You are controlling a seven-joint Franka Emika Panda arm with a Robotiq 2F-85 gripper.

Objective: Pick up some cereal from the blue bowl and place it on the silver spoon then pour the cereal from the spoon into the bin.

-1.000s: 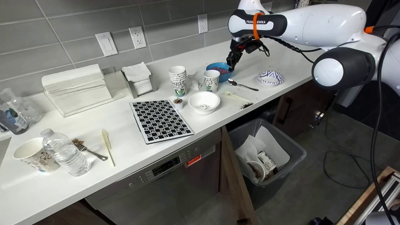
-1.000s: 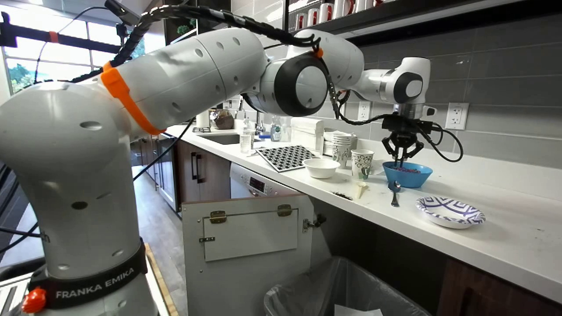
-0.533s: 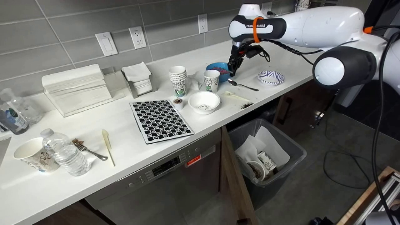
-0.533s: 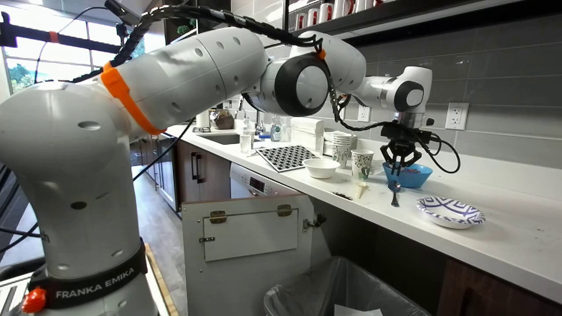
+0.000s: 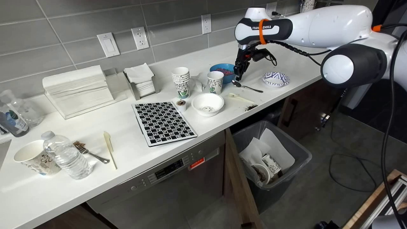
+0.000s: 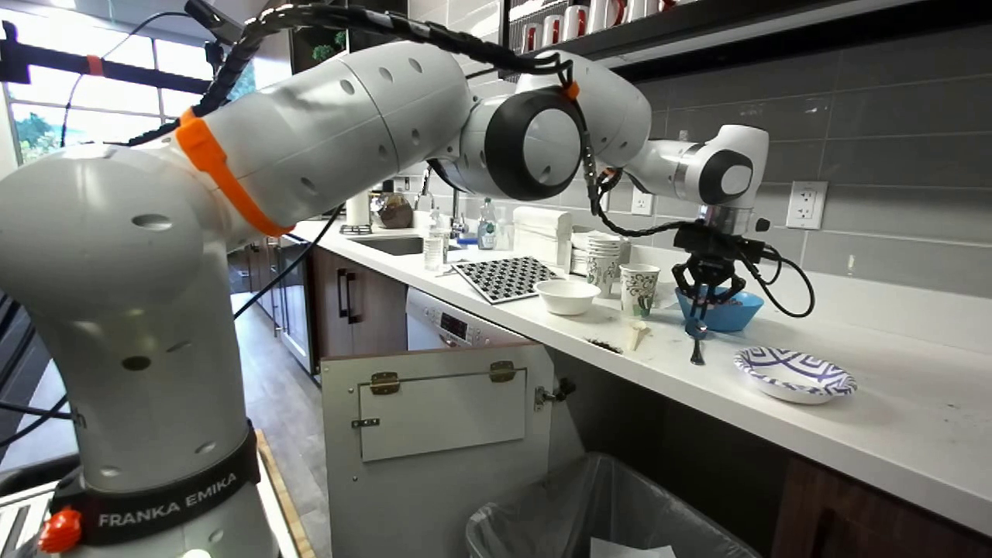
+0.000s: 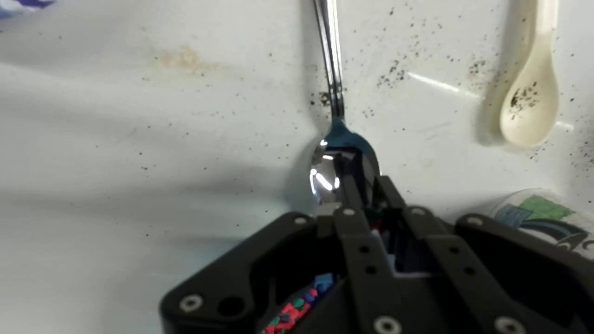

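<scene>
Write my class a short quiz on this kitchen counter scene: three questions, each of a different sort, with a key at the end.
1. Multiple choice: which of these is nearest the gripper?
a) the fork
b) the silver spoon
c) the water bottle

2. True or false: white sheets lie in the bin.

3. Fill in the missing word: the blue bowl holds colourful ____.

Key: 1 b; 2 true; 3 cereal.

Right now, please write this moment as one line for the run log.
blue bowl: holding cereal | silver spoon: lying on counter | gripper: shut, at silver spoon, contact and held cereal unclear | bin: holding paper
</scene>
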